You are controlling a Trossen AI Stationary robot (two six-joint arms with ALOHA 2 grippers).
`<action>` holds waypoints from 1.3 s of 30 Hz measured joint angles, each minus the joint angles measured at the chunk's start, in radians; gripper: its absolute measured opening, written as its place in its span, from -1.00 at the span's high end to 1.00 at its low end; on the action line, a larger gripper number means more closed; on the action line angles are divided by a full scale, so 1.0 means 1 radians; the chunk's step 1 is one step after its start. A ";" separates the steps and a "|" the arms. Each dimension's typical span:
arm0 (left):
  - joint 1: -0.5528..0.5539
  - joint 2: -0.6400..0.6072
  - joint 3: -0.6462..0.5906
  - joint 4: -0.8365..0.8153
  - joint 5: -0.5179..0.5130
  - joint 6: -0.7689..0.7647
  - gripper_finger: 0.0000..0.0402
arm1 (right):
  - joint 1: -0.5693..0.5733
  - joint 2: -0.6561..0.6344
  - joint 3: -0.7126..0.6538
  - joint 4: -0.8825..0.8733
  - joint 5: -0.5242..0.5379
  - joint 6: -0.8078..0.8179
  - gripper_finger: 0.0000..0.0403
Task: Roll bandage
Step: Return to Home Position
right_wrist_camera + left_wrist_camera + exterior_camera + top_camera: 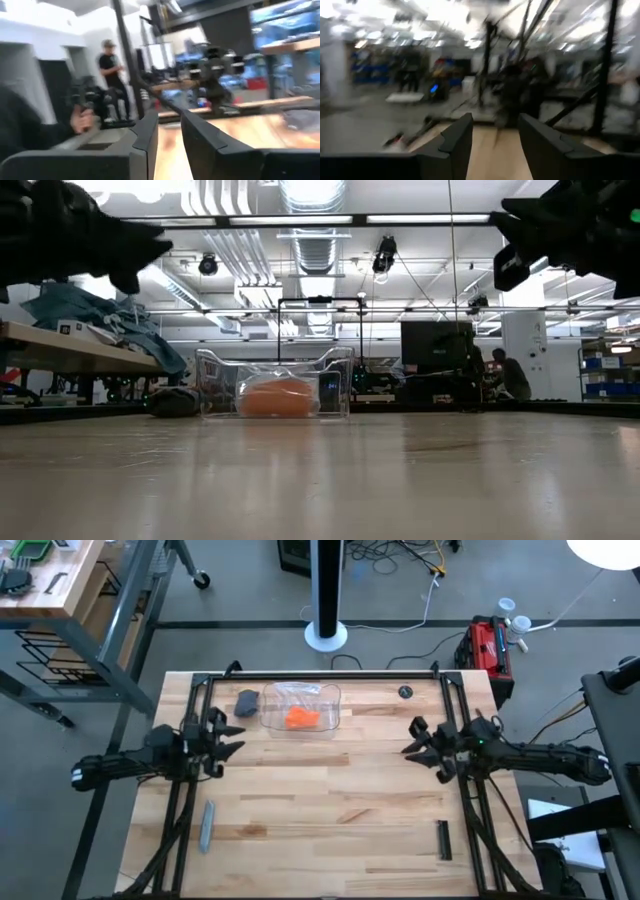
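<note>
Orange bandage (301, 718) sits in a clear bin (333, 700) at the far edge; left gripper (232, 739) and right gripper (410, 738) hover open, empty

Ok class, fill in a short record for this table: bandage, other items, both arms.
bandage: in the clear bin, far centre
dark lump: beside the bin's left end
grey stick: near-left, lying flat
left gripper: over left side, jaws open, empty
right gripper: over right side, jaws open, empty
</note>
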 joint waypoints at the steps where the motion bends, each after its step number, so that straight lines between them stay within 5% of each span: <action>1: 0.000 0.009 0.001 -0.023 -0.026 0.007 0.25 | 0.000 0.000 0.001 -0.001 0.001 -0.006 0.65; 19: 0.001 0.174 0.006 -0.045 -0.095 0.003 0.28 | 0.039 -0.031 0.001 -0.047 0.010 -0.008 0.71; 30: 0.000 0.210 0.007 0.119 0.140 0.009 0.18 | 0.122 -0.391 0.001 -0.275 0.009 -0.006 0.61; 39: 0.000 0.193 0.007 0.402 0.315 -0.011 0.11 | 0.122 -0.498 0.001 -0.241 0.008 -0.006 0.64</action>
